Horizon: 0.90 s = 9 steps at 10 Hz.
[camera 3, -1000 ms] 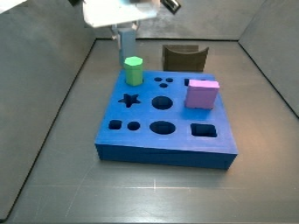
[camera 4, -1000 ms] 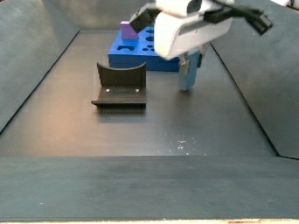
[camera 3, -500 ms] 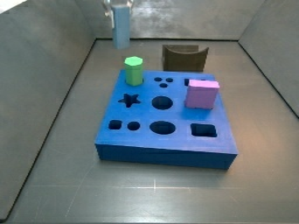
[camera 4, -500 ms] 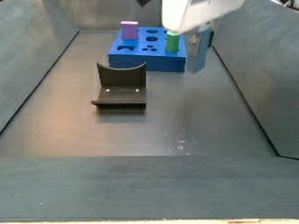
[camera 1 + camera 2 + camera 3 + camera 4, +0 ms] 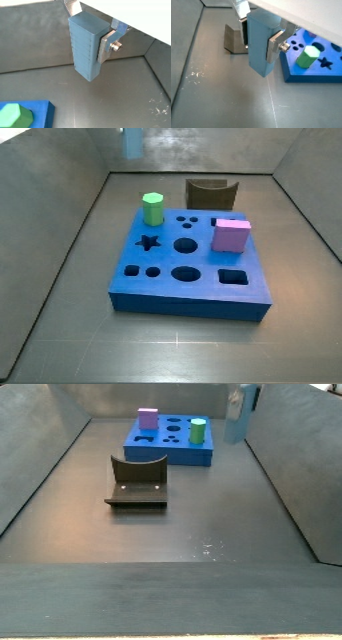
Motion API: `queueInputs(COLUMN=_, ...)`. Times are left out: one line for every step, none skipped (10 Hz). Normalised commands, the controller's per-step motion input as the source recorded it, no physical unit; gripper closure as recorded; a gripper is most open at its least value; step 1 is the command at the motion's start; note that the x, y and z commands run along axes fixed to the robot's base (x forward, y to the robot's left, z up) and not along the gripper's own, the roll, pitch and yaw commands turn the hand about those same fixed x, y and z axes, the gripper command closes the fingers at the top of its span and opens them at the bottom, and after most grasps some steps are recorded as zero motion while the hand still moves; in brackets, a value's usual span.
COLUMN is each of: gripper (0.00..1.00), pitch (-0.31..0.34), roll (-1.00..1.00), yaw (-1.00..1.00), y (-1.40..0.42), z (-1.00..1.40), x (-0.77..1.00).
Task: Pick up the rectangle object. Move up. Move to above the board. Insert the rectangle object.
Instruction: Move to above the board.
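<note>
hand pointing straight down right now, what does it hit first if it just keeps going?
Likely bare floor. The hand holds the rectangle object upright, its lower end leading; in both wrist views the board lies off to the side. Depth is unclear.

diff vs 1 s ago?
The gripper, shut on the rectangle object, has risen: both were well in frame in both side views, and now one view shows only the object's lower end at the top edge, the other most of the object and a fingertip. The board, green hexagonal prism, pink block and fixture stayed put.
</note>
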Motion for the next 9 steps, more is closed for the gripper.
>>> queueInputs(gripper=1.00, pitch=0.083, roll=0.10, yaw=0.02, y=0.05, z=1.00, x=-0.09)
queueInputs(gripper=1.00, pitch=0.102, roll=0.11, yaw=0.02, y=0.05, z=1.00, x=-0.08)
queueInputs(gripper=1.00, pitch=0.129, roll=0.11, yaw=0.03, y=0.04, z=1.00, x=-0.06)
queueInputs(gripper=1.00, pitch=0.149, roll=0.12, yaw=0.03, y=0.04, z=0.91, x=-0.04)
queueInputs(gripper=1.00, pitch=0.157, roll=0.12, yaw=0.03, y=0.03, z=0.71, x=-0.01)
queueInputs(gripper=1.00, pitch=0.160, roll=0.11, yaw=0.03, y=0.02, z=0.57, x=0.00)
queueInputs(gripper=1.00, pitch=0.161, roll=0.10, yaw=0.03, y=0.01, z=0.37, x=0.01)
queueInputs(gripper=1.00, pitch=0.162, roll=0.10, yaw=0.03, y=0.01, z=0.23, x=0.01)
queueInputs(gripper=1.00, pitch=0.029, roll=0.12, yaw=-1.00, y=-1.00, z=-0.29, x=0.34)
